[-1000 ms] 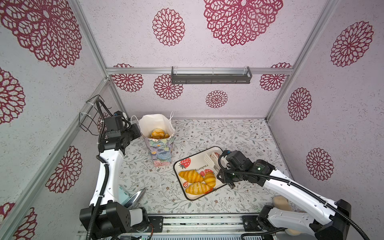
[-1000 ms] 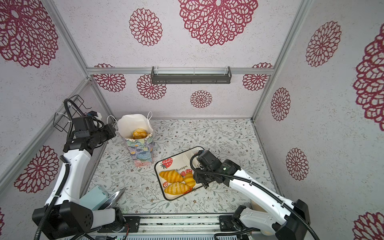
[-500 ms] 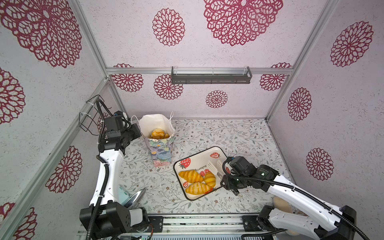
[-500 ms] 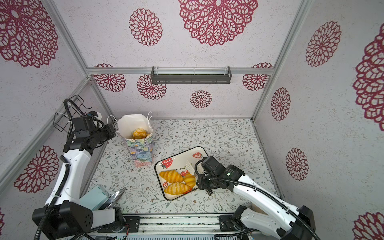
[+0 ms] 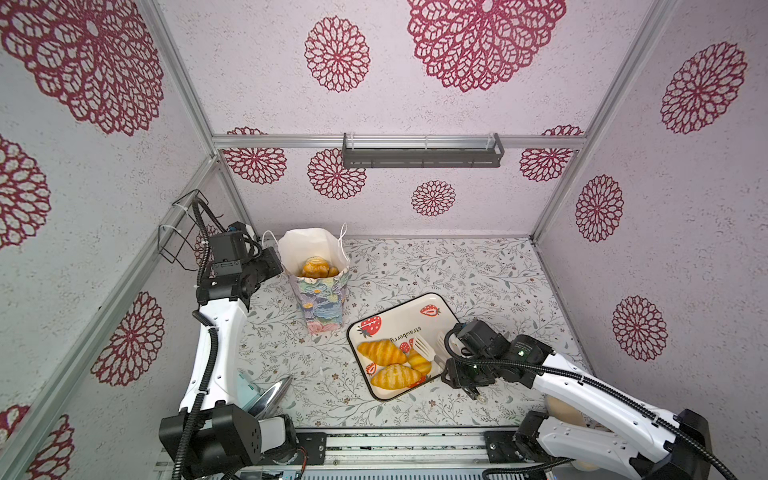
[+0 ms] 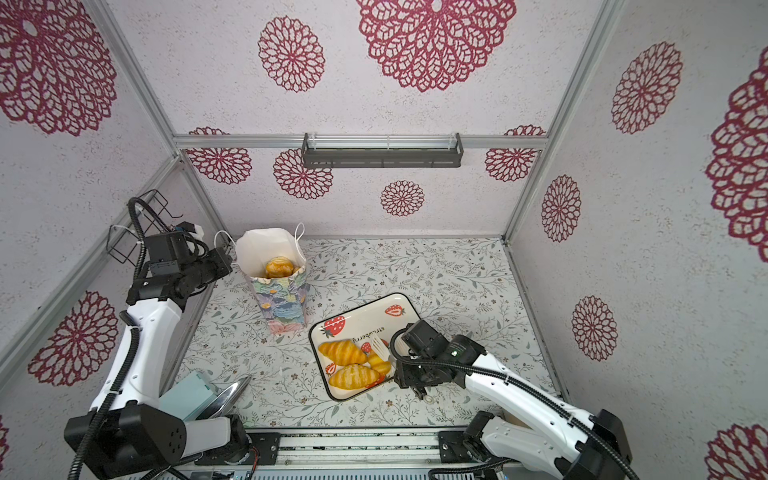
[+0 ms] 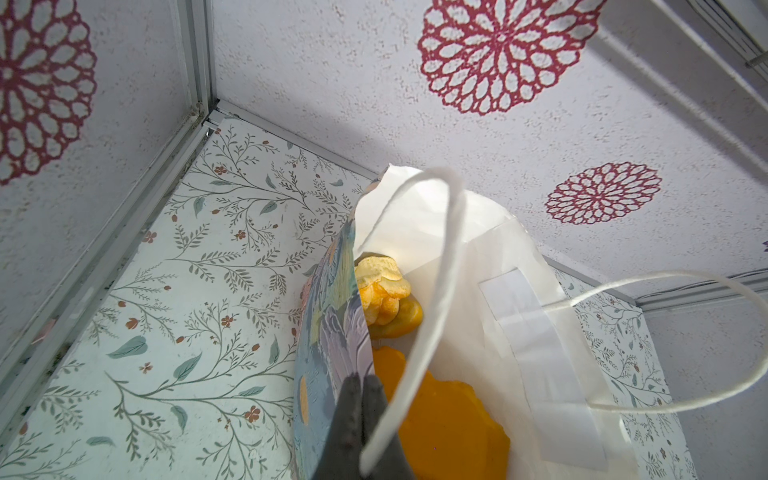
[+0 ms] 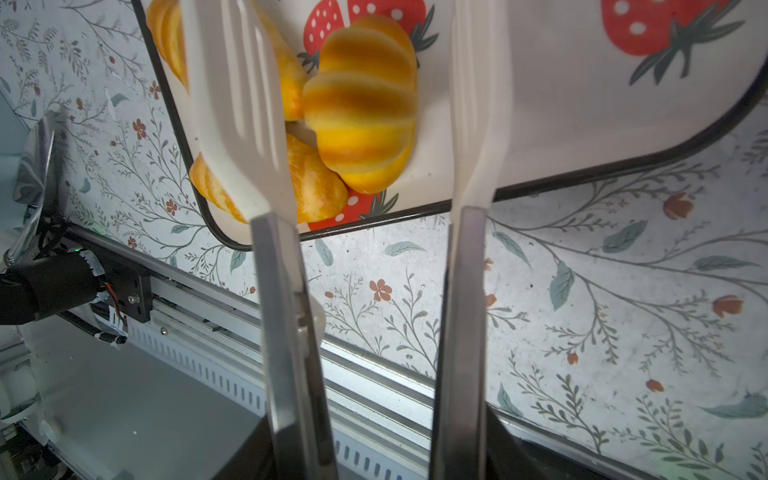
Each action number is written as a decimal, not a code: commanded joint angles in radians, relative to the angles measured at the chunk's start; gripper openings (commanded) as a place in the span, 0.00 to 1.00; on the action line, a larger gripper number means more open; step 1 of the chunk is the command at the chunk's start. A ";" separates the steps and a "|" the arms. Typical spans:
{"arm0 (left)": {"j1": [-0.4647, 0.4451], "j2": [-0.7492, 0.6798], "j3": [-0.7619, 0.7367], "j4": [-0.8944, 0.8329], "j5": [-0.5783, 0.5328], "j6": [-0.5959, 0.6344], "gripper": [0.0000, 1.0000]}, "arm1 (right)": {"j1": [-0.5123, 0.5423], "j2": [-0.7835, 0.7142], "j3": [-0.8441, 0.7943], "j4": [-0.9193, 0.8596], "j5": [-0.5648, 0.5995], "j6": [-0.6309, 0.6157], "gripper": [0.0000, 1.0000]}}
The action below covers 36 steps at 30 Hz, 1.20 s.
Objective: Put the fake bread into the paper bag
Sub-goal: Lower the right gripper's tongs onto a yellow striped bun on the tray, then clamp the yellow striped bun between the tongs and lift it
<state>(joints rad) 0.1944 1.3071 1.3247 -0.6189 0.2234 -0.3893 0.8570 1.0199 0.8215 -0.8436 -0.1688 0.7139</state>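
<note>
R end effector (image 8: 370, 108), tongs part-open & empty, straddles the small roll (image 8: 365, 104) on the tray (image 5: 419, 322) nr bench front edge: close gently, lift clear; L end effector (image 7: 361, 399) pinches bag (image 5: 322, 299) rim.

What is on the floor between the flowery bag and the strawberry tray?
Nothing. In both top views, only bare leaf-patterned table separates the paper bag and the tray.

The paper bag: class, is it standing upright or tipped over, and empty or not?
Upright and not empty: the paper bag stands with its mouth open upward, and golden fake bread shows inside.
</note>
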 commanded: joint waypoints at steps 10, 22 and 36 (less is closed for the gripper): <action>-0.008 -0.006 -0.013 0.006 0.011 0.000 0.00 | 0.018 -0.011 -0.022 0.069 -0.029 0.036 0.55; -0.009 -0.006 -0.015 0.007 0.013 0.000 0.00 | 0.026 0.007 -0.054 0.105 -0.044 0.046 0.55; -0.008 -0.009 -0.015 0.006 0.013 0.000 0.00 | 0.043 0.028 -0.083 0.133 -0.064 0.058 0.55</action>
<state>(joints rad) 0.1944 1.3071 1.3247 -0.6189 0.2268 -0.3893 0.8921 1.0496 0.7315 -0.7258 -0.2199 0.7544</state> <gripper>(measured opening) 0.045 0.550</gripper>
